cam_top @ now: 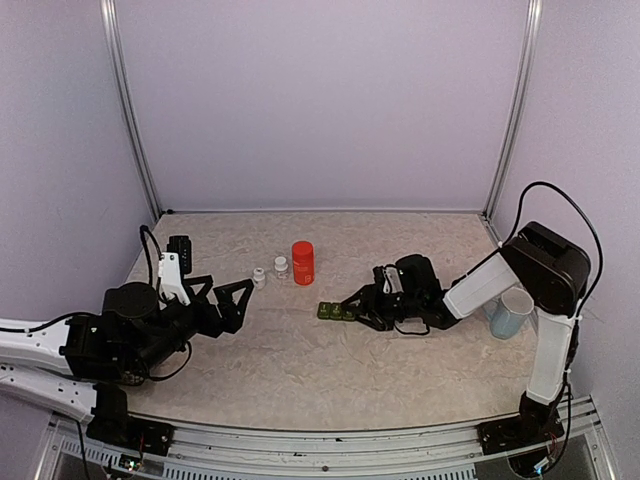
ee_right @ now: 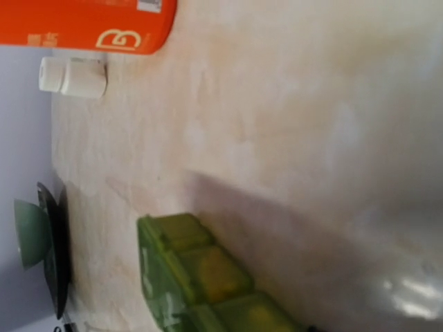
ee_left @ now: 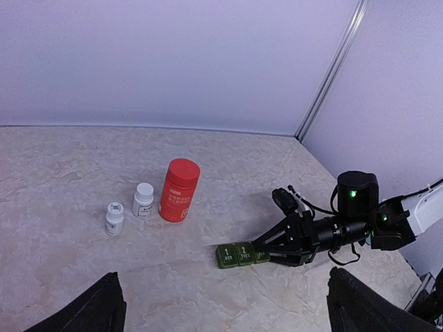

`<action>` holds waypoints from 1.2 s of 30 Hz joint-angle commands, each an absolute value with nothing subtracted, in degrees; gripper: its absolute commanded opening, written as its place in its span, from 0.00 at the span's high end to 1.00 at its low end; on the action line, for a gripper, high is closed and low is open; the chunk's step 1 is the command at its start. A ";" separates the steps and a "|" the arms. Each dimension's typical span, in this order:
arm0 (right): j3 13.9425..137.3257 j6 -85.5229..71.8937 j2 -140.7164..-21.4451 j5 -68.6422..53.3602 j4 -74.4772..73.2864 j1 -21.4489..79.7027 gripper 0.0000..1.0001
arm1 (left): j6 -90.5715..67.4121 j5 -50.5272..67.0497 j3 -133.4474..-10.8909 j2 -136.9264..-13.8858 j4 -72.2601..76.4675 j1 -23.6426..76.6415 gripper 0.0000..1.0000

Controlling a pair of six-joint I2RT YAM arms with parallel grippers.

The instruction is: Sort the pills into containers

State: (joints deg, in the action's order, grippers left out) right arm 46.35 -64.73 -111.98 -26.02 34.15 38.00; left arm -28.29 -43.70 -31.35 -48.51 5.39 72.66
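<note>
The containers (cam_top: 335,311) are a dark green strip of three lidded squares, lids down, flat on the table (ee_left: 241,254). My right gripper (cam_top: 352,308) lies low at the strip's right end, and its fingers (ee_left: 277,238) flank the third compartment. Whether they press on it I cannot tell. The right wrist view shows the strip (ee_right: 201,277) blurred and close, with no fingers in frame. My left gripper (cam_top: 225,300) hovers wide open to the left, its fingers (ee_left: 97,308) at the bottom corners and nothing between them. The pills are hidden.
A red bottle (cam_top: 302,263) (ee_left: 179,190) stands behind the strip, with two small white bottles (ee_left: 143,200) (ee_left: 114,218) to its left. A pale blue mug (cam_top: 511,313) sits at the far right by the right arm. Walls close off the back and sides.
</note>
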 commanded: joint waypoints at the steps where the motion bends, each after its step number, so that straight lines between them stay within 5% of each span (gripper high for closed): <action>1: 48.66 -60.96 -110.57 -23.30 25.54 38.03 0.46 | -28.78 -43.12 -32.53 -47.38 5.46 72.17 0.01; 8: 50.12 -54.26 -107.03 -18.36 15.10 36.84 0.32 | -29.19 -42.78 -32.57 -47.00 5.43 72.16 0.01; 9: 50.48 -53.11 -106.39 -17.28 13.34 36.83 0.27 | -29.20 -42.82 -32.67 -47.08 5.26 72.19 0.01; 10: 50.43 -52.19 -105.70 -16.44 12.26 36.83 0.06 | -29.28 -42.91 -32.88 -47.18 5.01 72.17 0.01; 11: 50.15 -51.60 -104.80 -15.52 11.34 36.83 0.01 | -29.39 -43.10 -33.14 -47.32 4.68 72.18 0.01; 18: 47.92 -39.18 -91.45 -1.14 1.76 36.90 0.00 | -33.69 -45.26 -37.83 -48.67 -6.02 68.83 0.01; 28: 39.36 -15.08 -54.08 18.64 -5.48 36.95 0.00 | -27.18 -23.18 -43.02 -50.12 -11.95 44.92 0.01; 36: 34.97 -10.13 -35.03 27.77 -8.09 36.91 0.00 | -22.75 -18.14 -43.03 -50.54 -9.34 37.96 0.01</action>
State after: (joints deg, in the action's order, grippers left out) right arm 36.88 -14.59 -39.75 21.28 -4.51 37.21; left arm -25.98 -22.79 -41.95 -50.87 -10.13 40.27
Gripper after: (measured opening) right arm 0.999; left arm 0.988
